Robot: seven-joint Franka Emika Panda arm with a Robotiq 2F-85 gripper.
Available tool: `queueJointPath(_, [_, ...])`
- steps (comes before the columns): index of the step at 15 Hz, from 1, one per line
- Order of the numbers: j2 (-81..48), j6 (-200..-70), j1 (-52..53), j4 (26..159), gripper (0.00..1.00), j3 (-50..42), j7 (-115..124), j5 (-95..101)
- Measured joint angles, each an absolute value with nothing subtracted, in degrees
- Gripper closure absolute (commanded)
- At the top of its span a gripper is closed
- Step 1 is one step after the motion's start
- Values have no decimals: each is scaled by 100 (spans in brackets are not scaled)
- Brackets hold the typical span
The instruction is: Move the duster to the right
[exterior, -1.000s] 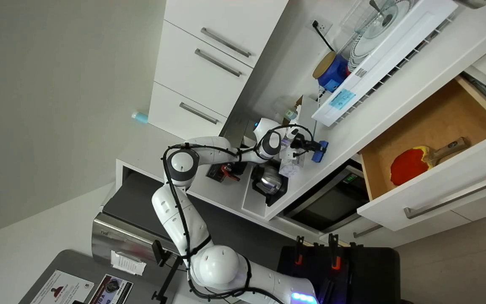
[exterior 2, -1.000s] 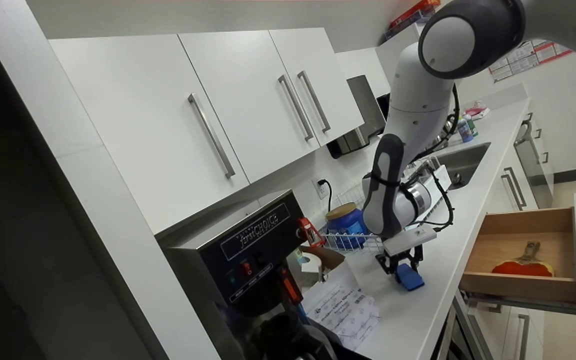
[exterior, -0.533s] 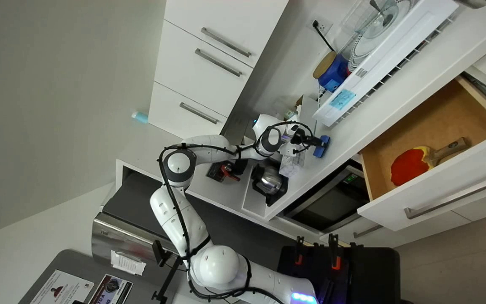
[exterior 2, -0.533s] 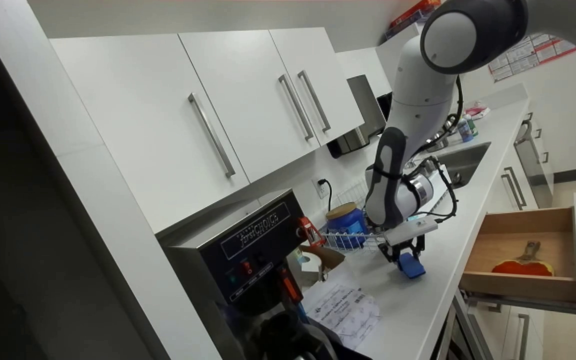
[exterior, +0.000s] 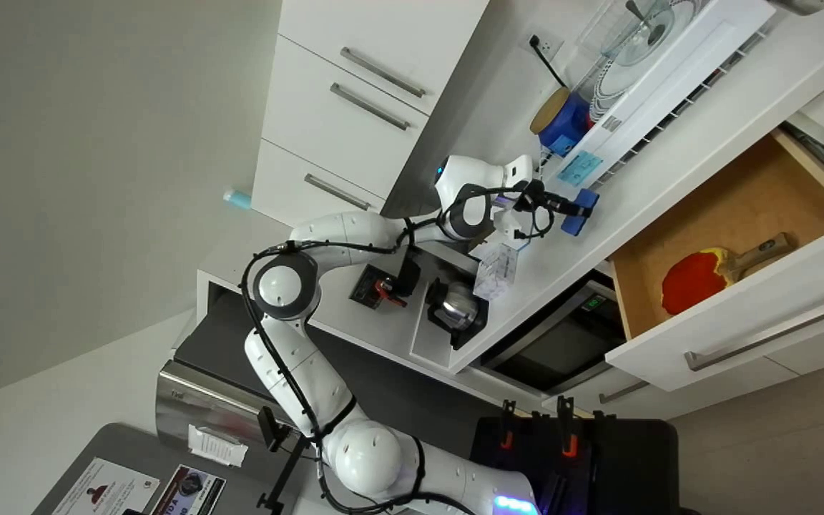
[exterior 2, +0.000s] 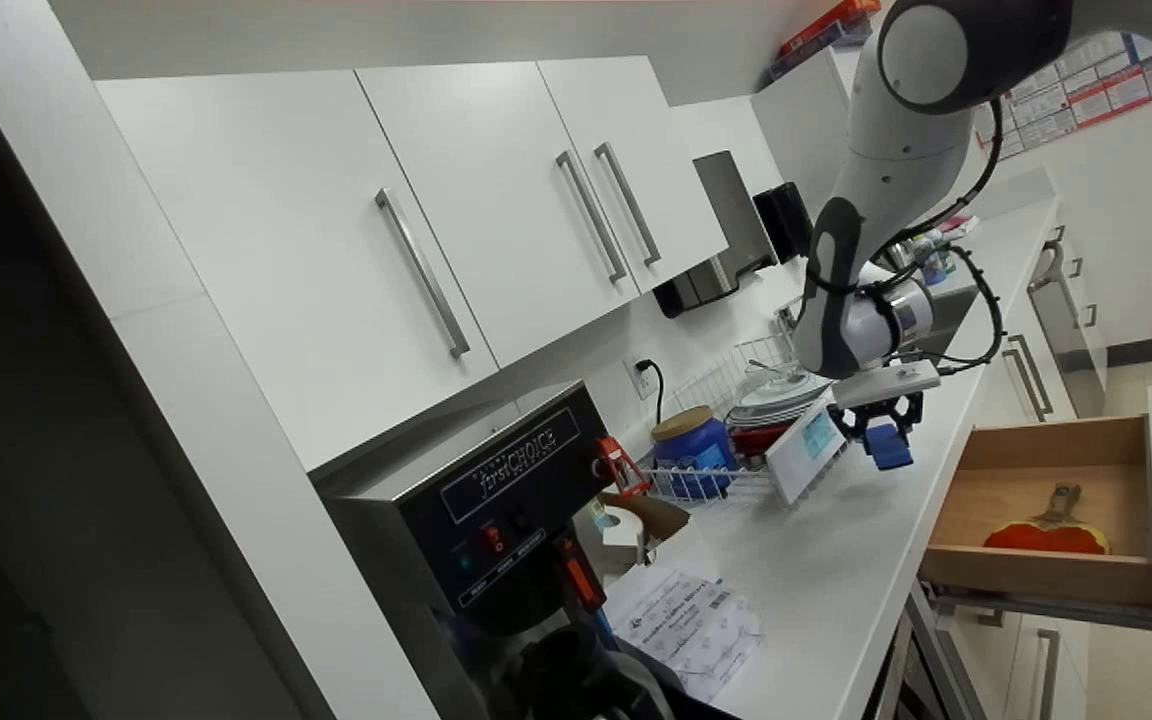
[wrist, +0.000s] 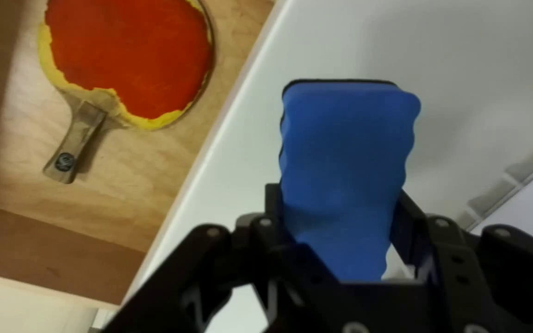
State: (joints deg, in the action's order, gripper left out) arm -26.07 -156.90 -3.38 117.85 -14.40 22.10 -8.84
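A white worktop (exterior: 626,187) lay under the gripper (exterior: 584,209) in an exterior view. In an exterior view, the blue duster (exterior 2: 886,446) hung near the worktop's front edge. In the wrist view, the jaws clasped it from both sides.

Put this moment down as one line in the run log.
tool: gripping duster | duster: over counter | drawer: open, paddle inside | release: not yet

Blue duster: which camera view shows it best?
The wrist view: the blue duster is large there, one broad face toward the camera, clamped between the jaws. Both exterior views show it only small, at the jaws' ends.
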Motion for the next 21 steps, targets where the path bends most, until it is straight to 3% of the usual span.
queueJointPath(15, [-3343, -16137, -802, 11116, 69, -1422, 3346, -1944])
queueJointPath(16, [-3391, -16137, -818, 11056, 19, -1430, 3388, -1945])
queueJointPath(17, [-3432, -16137, -846, 11002, 18, -1441, 3392, -1945])
queueJointPath(20, [-3521, -16136, -939, 10875, 0, -1479, 3392, -1945])
queueJointPath(21, [-3531, -16136, -954, 10853, 0, -1479, 3392, -1945])
